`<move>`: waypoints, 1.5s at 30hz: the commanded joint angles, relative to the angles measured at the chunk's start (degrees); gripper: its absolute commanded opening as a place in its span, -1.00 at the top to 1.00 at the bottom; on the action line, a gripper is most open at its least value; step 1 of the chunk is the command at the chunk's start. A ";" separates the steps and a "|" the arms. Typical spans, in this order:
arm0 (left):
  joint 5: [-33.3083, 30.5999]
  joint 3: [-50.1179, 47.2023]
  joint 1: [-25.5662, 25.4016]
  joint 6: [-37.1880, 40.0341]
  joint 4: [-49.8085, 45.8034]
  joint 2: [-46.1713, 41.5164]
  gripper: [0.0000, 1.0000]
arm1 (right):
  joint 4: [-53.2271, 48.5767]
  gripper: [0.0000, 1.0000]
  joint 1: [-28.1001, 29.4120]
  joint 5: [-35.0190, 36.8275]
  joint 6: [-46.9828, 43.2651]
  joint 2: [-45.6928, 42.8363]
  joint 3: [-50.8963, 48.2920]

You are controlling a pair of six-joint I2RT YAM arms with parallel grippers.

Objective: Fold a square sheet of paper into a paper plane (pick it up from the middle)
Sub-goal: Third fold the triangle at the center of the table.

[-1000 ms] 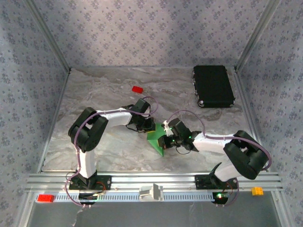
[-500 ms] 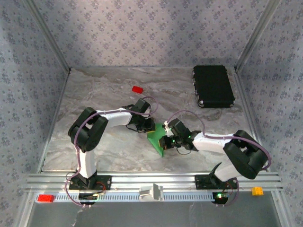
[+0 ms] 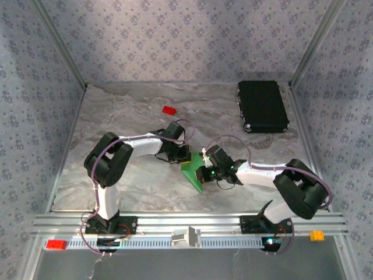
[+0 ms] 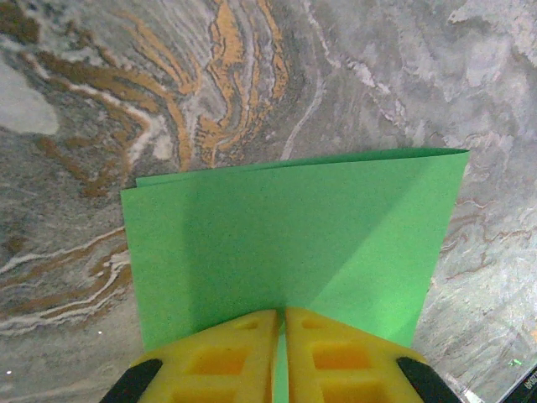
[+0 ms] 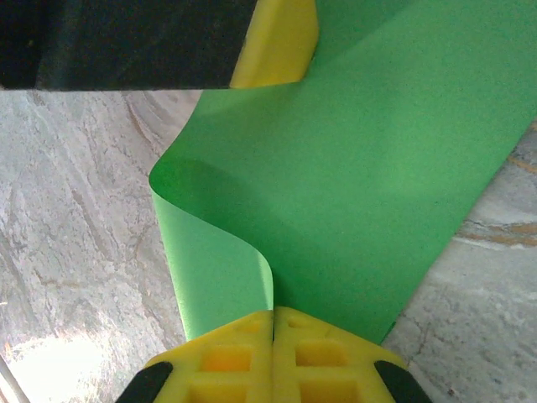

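- Where the top external view looks down on the table (image 3: 134, 186), the square sheet of paper (image 3: 191, 175) sits folded between the two arms, toward the near edge. The left gripper (image 3: 180, 156) meets its far left corner and the right gripper (image 3: 203, 174) its right side, though at this size I cannot quite tell how much of it rests on the table. The red block (image 3: 169, 110) and the black case (image 3: 263, 105) lie well apart, farther back.
- In the left wrist view, the left gripper's yellow fingers (image 4: 226, 353) are pinched together on the sheet. The paper is doubled, with two layers showing at its far edge.
- In the right wrist view, the right gripper (image 5: 273, 317) is clamped on a curled flap, and the sheet bows up toward the left gripper's finger at the top. The fold looks only loosely formed. Both grips should hold firm while the edges are brought level. The crease should then be pressed flat, slowly, so the thin paper neither slips nor tears.
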 commanded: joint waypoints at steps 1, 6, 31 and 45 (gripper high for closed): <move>-2.05 0.02 -0.22 0.84 -3.03 0.37 0.76 | -2.02 0.93 -0.26 1.18 0.15 0.61 1.14; -2.05 0.02 -0.25 0.95 -3.12 0.35 0.76 | -2.18 0.93 -0.27 1.77 0.29 0.69 1.13; -1.86 -0.24 -0.21 0.79 -2.77 0.37 0.76 | -2.19 0.93 -0.17 2.04 0.48 2.47 1.10; -2.21 1.35 0.37 1.50 -3.11 -0.88 0.70 | -3.26 0.93 -0.23 2.80 0.33 3.72 0.93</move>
